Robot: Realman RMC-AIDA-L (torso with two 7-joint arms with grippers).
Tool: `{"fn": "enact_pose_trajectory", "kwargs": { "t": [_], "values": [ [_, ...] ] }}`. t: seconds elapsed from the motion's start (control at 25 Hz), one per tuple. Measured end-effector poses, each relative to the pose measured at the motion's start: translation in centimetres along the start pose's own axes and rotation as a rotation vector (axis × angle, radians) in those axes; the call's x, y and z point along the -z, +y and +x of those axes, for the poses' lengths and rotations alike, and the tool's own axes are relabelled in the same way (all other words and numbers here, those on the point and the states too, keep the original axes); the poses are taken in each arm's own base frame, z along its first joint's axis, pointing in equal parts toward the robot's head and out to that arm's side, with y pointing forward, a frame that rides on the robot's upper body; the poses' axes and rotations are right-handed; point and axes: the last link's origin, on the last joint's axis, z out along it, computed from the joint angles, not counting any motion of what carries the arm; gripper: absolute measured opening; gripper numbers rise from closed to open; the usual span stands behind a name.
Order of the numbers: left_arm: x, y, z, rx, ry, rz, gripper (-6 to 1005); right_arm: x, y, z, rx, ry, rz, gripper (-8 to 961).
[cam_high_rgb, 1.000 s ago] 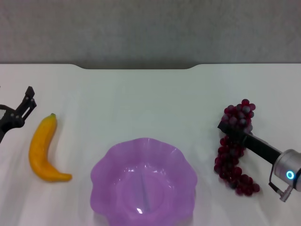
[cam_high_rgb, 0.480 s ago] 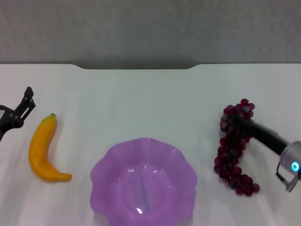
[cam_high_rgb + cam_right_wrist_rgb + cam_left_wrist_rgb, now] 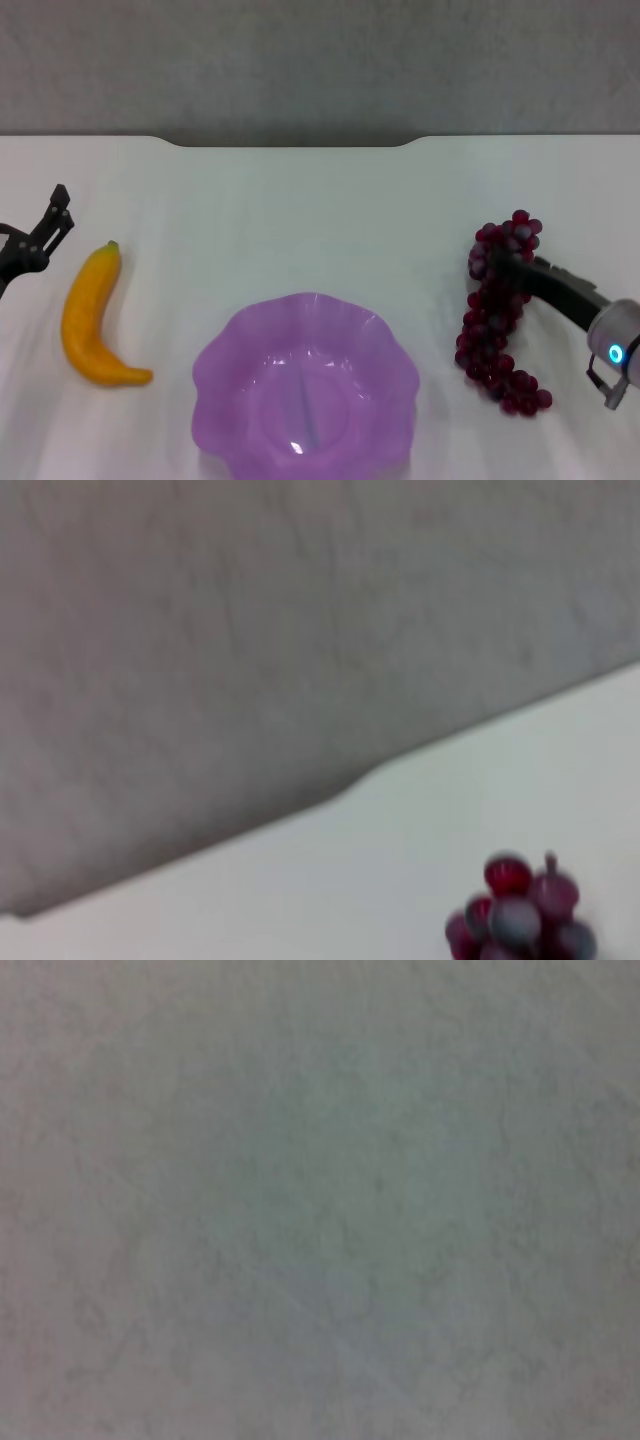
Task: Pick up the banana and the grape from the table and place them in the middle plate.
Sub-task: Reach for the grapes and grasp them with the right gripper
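Over grape (image 3: 497,310): R end effector (image 3: 497,262)

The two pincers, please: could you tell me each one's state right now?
Left pincer: open, holding nothing, beside the curved yellow banana.
Right pincer: cannot tell, over the dark red-purple grape bunch.

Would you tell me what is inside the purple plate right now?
The middle plate holds no fruit; only its translucent purple bowl shows. The banana lies on the table to its left, the grape to its right, partly covered by the right claw.
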Motion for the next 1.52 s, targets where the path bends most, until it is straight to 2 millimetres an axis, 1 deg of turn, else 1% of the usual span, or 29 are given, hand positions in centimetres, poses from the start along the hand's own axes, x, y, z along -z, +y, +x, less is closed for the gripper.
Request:
{"fn": "enact_pose_trajectory", "kwargs": {
  "t": [0.6,0.88,1.32,1.52],
  "values": [
    [-0.2,0.1,0.1,0.000,0.004,-0.005,883,0.1,0.5,1.7,0.038,0.084,0.017,726],
    [-0.2,0.1,0.3,0.000,0.017,-0.005,883,0.1,0.5,2.0,0.043,0.101,0.023,726],
    [-0.1,0.2,0.3,0.002,0.021,-0.008,882,-0.5,2.2,2.6,0.112,0.163,-0.007,725],
    [-0.1,0.2,0.4,0.002,0.026,-0.008,882,-0.6,2.5,2.8,0.123,0.173,-0.016,725]
  ]
}}
